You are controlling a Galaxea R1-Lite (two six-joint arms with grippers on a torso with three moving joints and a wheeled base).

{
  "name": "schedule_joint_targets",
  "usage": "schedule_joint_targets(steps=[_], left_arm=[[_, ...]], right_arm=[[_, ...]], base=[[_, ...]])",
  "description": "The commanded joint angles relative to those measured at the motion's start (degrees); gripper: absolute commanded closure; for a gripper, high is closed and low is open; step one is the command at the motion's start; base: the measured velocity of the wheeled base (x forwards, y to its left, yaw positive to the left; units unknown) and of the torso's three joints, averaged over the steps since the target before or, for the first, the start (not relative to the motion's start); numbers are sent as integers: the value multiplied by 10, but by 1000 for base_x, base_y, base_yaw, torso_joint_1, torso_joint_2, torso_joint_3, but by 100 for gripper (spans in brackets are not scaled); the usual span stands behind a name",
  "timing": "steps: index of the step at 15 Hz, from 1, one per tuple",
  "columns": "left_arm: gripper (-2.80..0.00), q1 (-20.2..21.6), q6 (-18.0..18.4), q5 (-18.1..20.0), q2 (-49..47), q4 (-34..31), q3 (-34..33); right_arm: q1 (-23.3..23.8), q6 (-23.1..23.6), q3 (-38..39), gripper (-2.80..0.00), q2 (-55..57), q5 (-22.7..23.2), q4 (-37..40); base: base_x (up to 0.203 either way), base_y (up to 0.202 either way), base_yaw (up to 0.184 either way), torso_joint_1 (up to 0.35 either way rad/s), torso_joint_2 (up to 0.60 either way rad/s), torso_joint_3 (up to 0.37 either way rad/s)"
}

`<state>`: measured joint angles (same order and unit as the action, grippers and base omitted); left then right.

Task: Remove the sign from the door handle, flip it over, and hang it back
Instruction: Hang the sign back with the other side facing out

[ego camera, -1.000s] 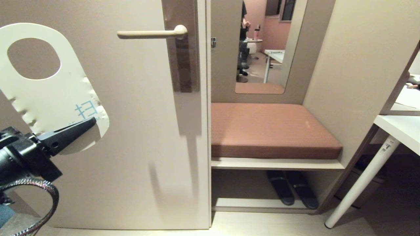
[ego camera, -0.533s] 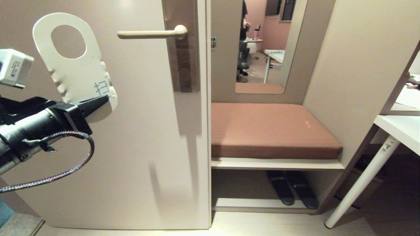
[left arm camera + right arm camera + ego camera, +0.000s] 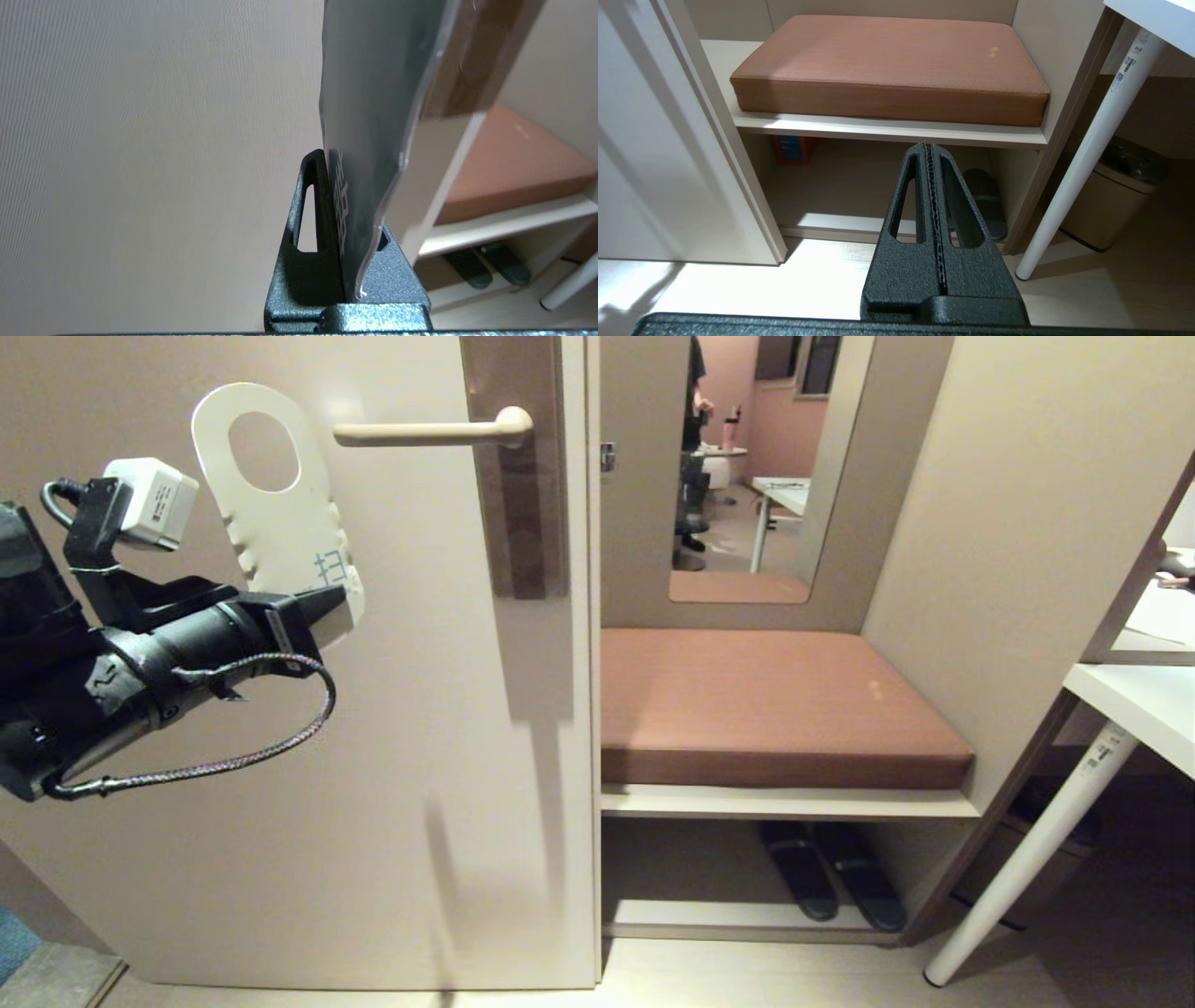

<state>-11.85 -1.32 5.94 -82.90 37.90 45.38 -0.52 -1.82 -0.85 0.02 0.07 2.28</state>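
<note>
Presently, the sign (image 3: 280, 513) is held off the door handle (image 3: 429, 430) by the left hand (image 3: 327, 602), whose fingers are clamped tight on the sign's lower end. The sign is carried upright, slightly tilted, with its large hole at the top and its pale face with a blue character turned to the head view. It is positioned in front of the door (image 3: 401, 756), to the left of the lever's free tip and just below it, apart from the lever. In the left wrist view the sign's (image 3: 373, 116) dark face with white lettering is seen edge-on between the closed fingers (image 3: 308, 224). The brown backplate (image 3: 523, 504) is noted right of the sign. The right hand (image 3: 931, 154) is fully closed on nothing, low before the cushioned bench (image 3: 887, 60), with slippers (image 3: 831, 877) recorded on the shelf beneath.
</note>
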Motion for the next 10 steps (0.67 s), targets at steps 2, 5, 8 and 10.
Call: schedule_joint_targets(steps=[2,5,8,10], left_arm=[[0,0,0,0,-34,-4,38],[0,3,0,1,-47,-22,62],[0,3,1,1,-60,-23,75],[0,3,2,2,-66,-23,81]], right_arm=[[-1,0,1,0,0,0,0],[-1,0,0,0,0,0,0],[0,0,0,0,0,0,0],[0,0,0,0,0,0,0]], base=[[0,0,0,0,0,0],[0,0,0,0,0,0],[0,0,0,0,0,0],[0,0,0,0,0,0]])
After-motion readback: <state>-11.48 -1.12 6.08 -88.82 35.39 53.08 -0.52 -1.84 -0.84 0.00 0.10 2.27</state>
